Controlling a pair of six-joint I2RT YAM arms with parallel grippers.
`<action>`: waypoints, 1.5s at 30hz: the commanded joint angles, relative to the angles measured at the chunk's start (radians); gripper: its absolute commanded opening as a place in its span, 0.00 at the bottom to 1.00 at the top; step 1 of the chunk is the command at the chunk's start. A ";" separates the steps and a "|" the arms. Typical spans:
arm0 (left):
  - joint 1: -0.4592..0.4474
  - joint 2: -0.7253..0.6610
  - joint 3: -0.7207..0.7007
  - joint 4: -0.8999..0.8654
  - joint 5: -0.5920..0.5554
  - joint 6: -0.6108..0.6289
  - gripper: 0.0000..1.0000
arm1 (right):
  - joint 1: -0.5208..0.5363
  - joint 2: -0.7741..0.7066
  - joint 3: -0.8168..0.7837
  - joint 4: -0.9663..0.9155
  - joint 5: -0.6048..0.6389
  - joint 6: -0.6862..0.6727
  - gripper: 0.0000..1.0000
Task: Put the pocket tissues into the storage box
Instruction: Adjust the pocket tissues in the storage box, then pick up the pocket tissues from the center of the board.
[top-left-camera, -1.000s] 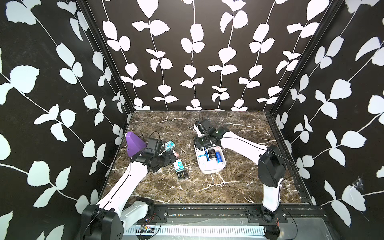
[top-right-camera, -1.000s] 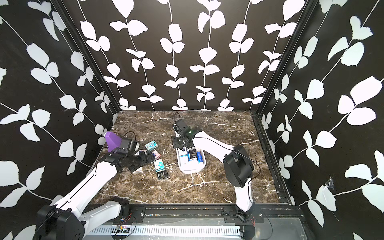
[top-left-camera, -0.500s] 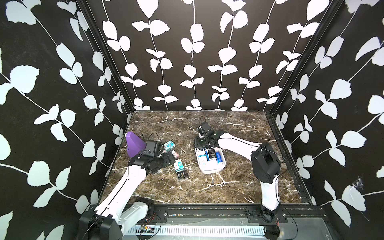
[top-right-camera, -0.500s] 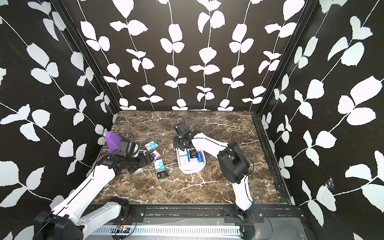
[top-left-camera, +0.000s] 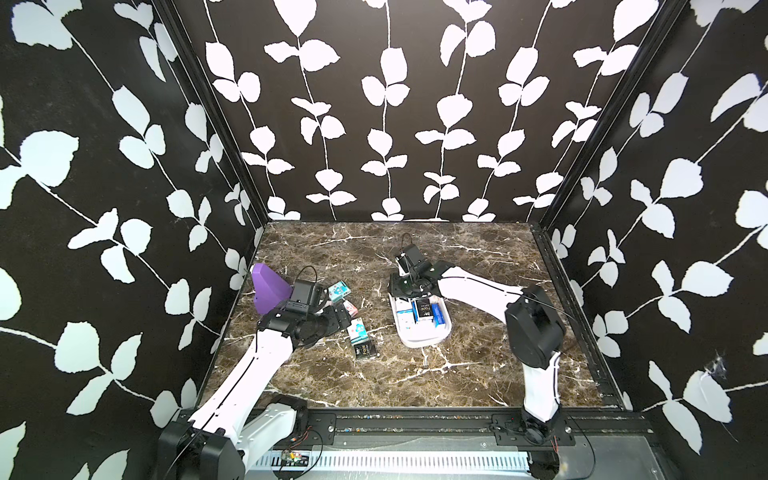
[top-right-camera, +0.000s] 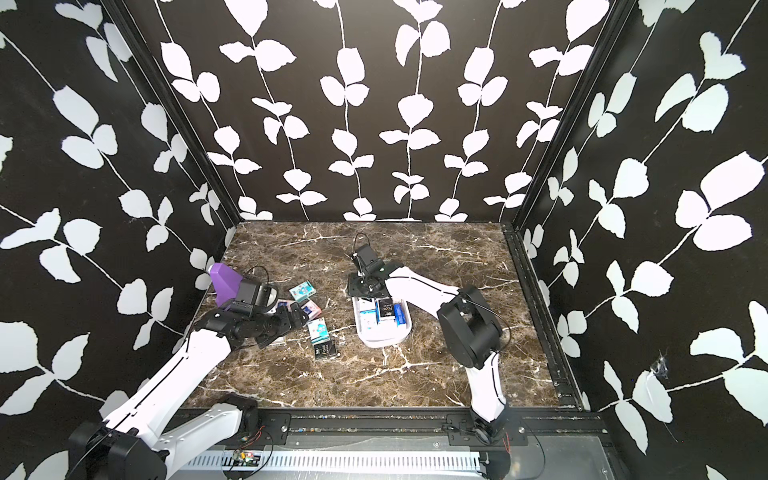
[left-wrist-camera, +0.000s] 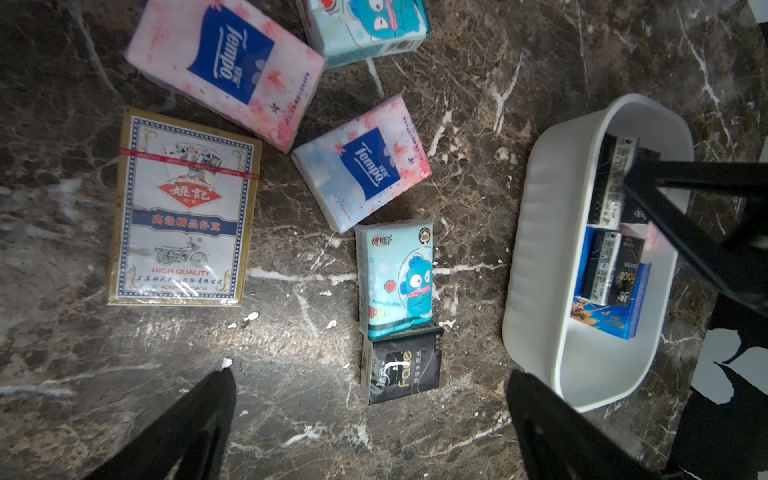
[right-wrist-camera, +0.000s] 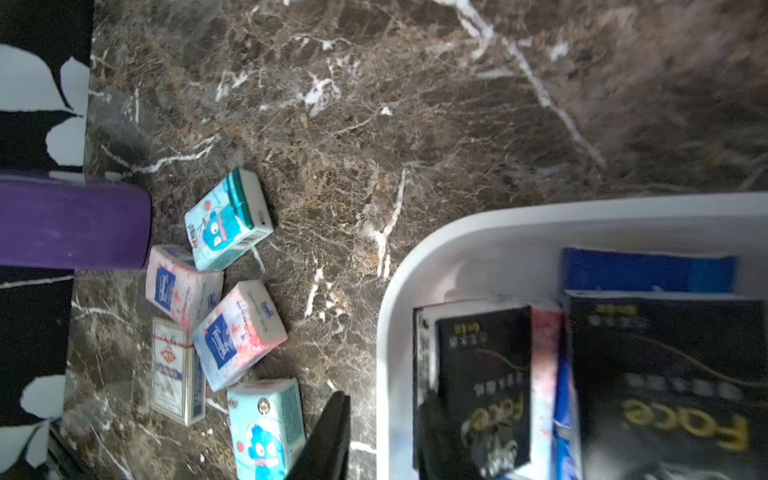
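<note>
Near the tabletop's middle, the storage box (top-left-camera: 419, 343) holds pocket tissues (top-left-camera: 424, 309) under the slightly parted right gripper (right-wrist-camera: 386, 415); loose packs (left-wrist-camera: 395, 274) lie nearer the left edge, just ahead of the wide-open left gripper (left-wrist-camera: 374, 432).

You're looking at a brown marble tabletop (top-left-camera: 415, 374) veined in white, set inside black walls (top-left-camera: 374, 124) printed with white leaves. The storage box (left-wrist-camera: 536, 249) is plain white. Inside it you can see black packs (right-wrist-camera: 665, 374) with gold lettering and a blue pack (left-wrist-camera: 611, 316). Out on the tabletop, 2 pink blossom-print packs (left-wrist-camera: 226, 70) carry dark blue panels, 2 teal packs (left-wrist-camera: 397, 276) show a blue cartoon fish, and 1 black pack (left-wrist-camera: 403, 365) has gold script. The card box (left-wrist-camera: 183, 208) is white with a gold border, a blue band and a red stripe. The wedge block (top-left-camera: 270, 286) is solid purple.
</note>
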 joint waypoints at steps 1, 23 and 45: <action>-0.008 0.016 -0.015 -0.034 0.017 -0.025 0.99 | 0.007 -0.148 -0.070 0.014 0.058 -0.075 0.50; -0.353 0.181 -0.023 0.090 -0.139 -0.209 0.97 | -0.145 -0.618 -0.532 0.098 0.230 0.119 0.98; -0.386 0.483 0.072 0.217 -0.043 0.172 0.97 | -0.146 -0.803 -0.677 0.033 0.230 0.167 0.89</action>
